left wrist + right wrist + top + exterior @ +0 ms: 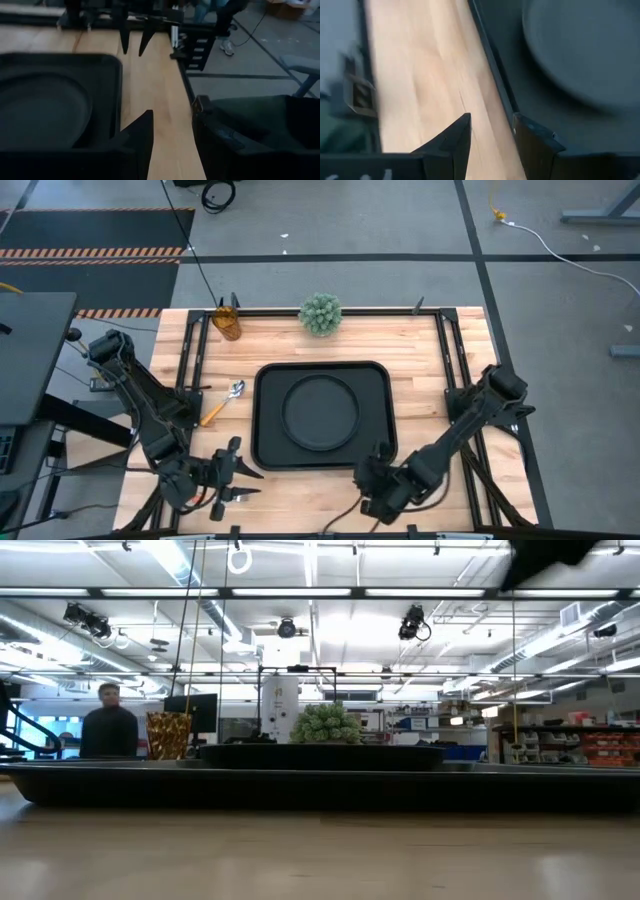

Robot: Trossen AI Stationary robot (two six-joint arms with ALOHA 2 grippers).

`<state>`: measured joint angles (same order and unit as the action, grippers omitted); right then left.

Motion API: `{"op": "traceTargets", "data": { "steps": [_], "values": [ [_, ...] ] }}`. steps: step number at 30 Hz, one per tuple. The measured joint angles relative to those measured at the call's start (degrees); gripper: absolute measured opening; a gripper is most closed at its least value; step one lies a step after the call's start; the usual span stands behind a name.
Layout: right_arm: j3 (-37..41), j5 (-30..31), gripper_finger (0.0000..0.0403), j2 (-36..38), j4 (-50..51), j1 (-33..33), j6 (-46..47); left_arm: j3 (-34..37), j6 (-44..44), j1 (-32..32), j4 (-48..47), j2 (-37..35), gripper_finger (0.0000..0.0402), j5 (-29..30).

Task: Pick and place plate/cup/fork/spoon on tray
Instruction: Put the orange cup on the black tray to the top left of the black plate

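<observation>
The tray (322, 416) lay at the middle of the desk (460, 490), its long axis running left to right. The plate (320, 411) already sat flat inside it, roughly centred, so that step appeared done; being round, it had no heading.

Three items remained off the tray. The cup (227, 323) stood upright at the far left corner of the desk, well apart from the tray, with a green plant (320, 314) to its right along the far edge. The spoon (224, 402) lay just left of the tray, its long axis on a diagonal, bowl toward the far right and handle toward the near left. The fork lay partly hidden under the left gripper.

The left gripper (243, 477) rested near the desk's near edge, left of the tray's near-left corner; the right gripper (374, 468) sat at the tray's near-right corner. In both wrist views the fingers (141, 134) stood moderately parted and held nothing.
</observation>
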<state>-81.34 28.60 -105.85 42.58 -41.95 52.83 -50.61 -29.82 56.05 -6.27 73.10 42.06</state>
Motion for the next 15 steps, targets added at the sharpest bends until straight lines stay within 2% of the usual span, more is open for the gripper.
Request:
{"op": "traceTargets", "data": {
  "steps": [6,11,15],
  "values": [
    [0.0,16.1,0.0153,2.0,-12.9,-1.9,-6.6,0.0,3.7,0.0,3.4,0.0,0.0142,0.0],
    [0.0,17.9,0.0153,2.0,-24.0,-2.0,-20.1,0.0,3.6,0.0,3.4,0.0,0.0142,0.0],
    [0.0,20.3,0.0154,1.9,-30.4,-1.5,-23.8,0.0,4.1,0.0,3.3,0.0,0.0142,-0.1]
  ]
}}
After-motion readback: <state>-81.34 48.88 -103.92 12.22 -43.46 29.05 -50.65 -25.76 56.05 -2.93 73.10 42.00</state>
